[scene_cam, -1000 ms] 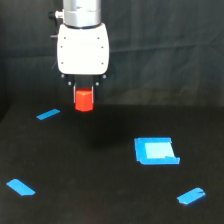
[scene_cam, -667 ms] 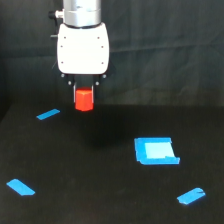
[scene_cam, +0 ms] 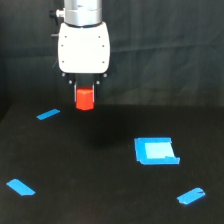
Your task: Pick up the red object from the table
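End effector: the end effector (scene_cam: 84,95) hangs under a bulky white housing, its dark fingers closed in against the sides of the red object, which is the only thing it has hold of.

Red object: the red object (scene_cam: 84,98) sits between those fingers, upright, its top below the housing and nearly all of it showing. It appears to be clear of the worktop, though from this angle the gap beneath it is hard to judge.

Why it is held so: the grip looks square and central, the block's sides against the pads, which I would guess keeps a small faceted block from twisting out.

Stage of the task: to my eye the grasp is made and the lift is under way or done.

Worktop: the worktop (scene_cam: 100,200) is wide, flat, matte black, and shows no glare.

Markers on it: a blue tape strip (scene_cam: 48,114) lies near the block toward the exterior view's left; a second strip (scene_cam: 20,187) sits low on that side; a third strip (scene_cam: 191,196) sits low on the exterior view's right. A blue square patch (scene_cam: 156,151) with a paler centre lies well apart from the block.

Room: a black backdrop (scene_cam: 165,50) hangs behind with soft folds; nothing else of the room can be made out.
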Robot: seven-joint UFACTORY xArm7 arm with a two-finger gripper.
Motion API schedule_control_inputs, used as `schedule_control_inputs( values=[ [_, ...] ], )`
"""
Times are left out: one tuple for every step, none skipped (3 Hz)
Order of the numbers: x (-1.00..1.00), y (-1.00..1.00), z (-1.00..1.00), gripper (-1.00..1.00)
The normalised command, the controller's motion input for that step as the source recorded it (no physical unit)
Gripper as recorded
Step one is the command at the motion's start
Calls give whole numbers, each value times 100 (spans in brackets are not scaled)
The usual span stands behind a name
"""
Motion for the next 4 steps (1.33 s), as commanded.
schedule_control_inputs(
  values=[
    [4,8,11,-100],
    [-5,0,17,-92],
    [-4,-1,-1,-100],
    [5,2,-5,-95]
  ],
)
